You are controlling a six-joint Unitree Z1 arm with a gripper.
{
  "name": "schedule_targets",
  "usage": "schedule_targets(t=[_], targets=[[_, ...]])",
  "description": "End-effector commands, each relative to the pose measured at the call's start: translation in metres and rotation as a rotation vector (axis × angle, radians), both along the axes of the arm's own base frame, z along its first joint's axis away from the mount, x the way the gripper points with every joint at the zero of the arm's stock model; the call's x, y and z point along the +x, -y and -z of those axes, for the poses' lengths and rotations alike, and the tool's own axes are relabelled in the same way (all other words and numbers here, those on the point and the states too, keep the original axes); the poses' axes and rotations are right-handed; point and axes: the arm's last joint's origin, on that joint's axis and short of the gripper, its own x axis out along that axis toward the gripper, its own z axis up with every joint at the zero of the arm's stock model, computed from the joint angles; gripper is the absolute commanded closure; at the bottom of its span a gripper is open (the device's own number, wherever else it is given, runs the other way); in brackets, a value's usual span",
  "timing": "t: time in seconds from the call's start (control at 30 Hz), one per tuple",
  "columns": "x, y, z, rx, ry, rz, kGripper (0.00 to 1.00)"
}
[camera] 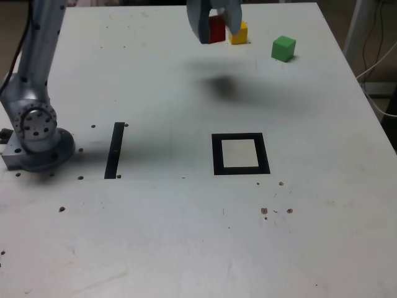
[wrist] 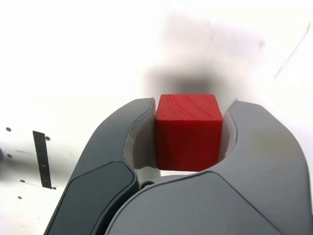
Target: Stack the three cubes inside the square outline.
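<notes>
Gripper (wrist: 188, 142) pinches red cube (wrist: 188, 131) by its opposite flat sides. Wood grain suggests a light, rigid block, unlikely to slip or crush.

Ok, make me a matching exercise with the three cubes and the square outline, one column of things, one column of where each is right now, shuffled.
Things:
1. red cube
2. yellow cube
3. green cube
4. square outline

Places:
A. alone on the table, farthest toward the exterior view's right
B. flat on the table with nothing inside it
C. gripped between the jaws of the end effector
D. on the table just beside the end effector, on the exterior view's right of it

Pairs: 1-C, 2-D, 3-A, 4-B
</notes>
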Motion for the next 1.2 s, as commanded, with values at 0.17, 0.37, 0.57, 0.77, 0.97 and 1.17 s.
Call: schedule_targets(t=[0.17, 0.37, 0.57, 0.77, 0.97, 1.17], targets=[[0.000, 0.045, 0.001, 0.018, 0.014, 0.063, 0.72], [-0.003, 0.083, 0.004, 0.039, 0.016, 0.098, 0.72], [-0.003, 0.123, 0.006, 0.055, 0.009, 0.140, 0.72], [0.001, 0.160, 0.011, 0.070, 0.000, 0.179, 0.72], [0.004, 0.183, 0.019, 0.067, -0.003, 0.203, 0.72], [0.009, 0.203, 0.025, 0.053, -0.002, 0.217, 0.72]])
